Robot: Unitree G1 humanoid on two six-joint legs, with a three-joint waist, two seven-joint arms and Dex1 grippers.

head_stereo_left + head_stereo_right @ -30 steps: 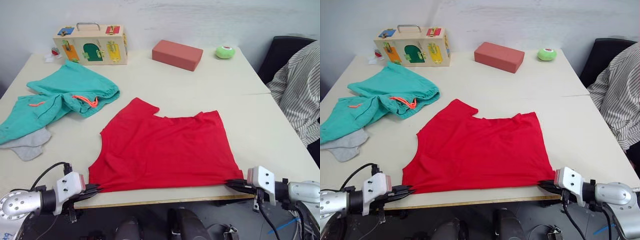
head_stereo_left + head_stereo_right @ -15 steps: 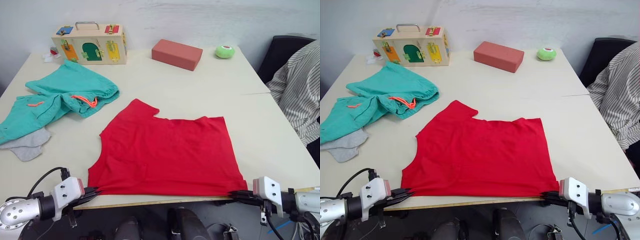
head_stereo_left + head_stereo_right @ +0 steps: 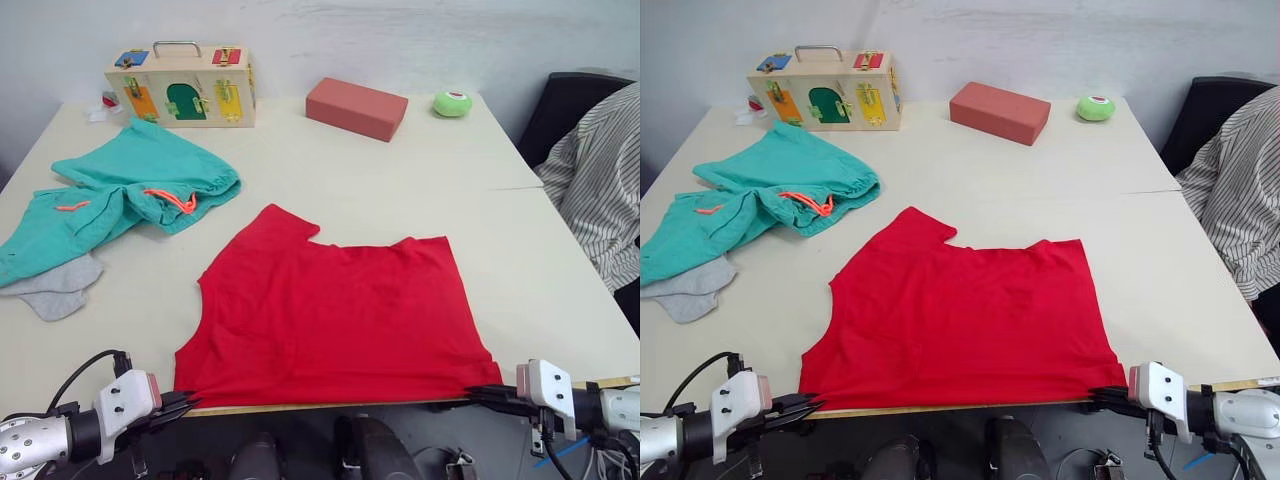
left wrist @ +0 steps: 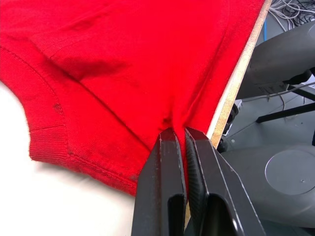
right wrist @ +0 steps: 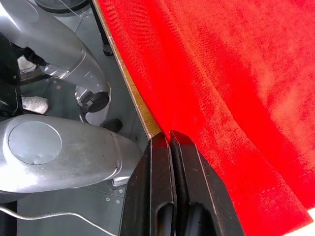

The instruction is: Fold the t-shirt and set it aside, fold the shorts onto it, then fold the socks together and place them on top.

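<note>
A: What sits nearest?

B: The left gripper [image 4: 178, 135] and right gripper [image 5: 170, 138], both at the near edge of the pale wooden table [image 3: 420, 190]. Each has its two black fingers pressed together on a corner of the plain bright red cloth t-shirt [image 3: 335, 310], left one on the near-left corner, right one on the near-right.

A: And the shirt itself?

B: Spread flat between them, its near hem along the table edge.

A: Farther back?

B: To the left lie the teal-green cloth shorts [image 3: 130, 190], bunched, orange-coral drawstring showing. The small light grey socks [image 3: 55, 290] touch their near edge, partly tucked under.

A: Anything readable?

B: No writing I can make out. At the far edge stand a wooden latch box with coloured doors [image 3: 182, 88], a reddish rectangular block [image 3: 356, 108] and a small green round object [image 3: 452, 103]. A person's striped sleeve [image 3: 600, 185] shows at the right.
</note>
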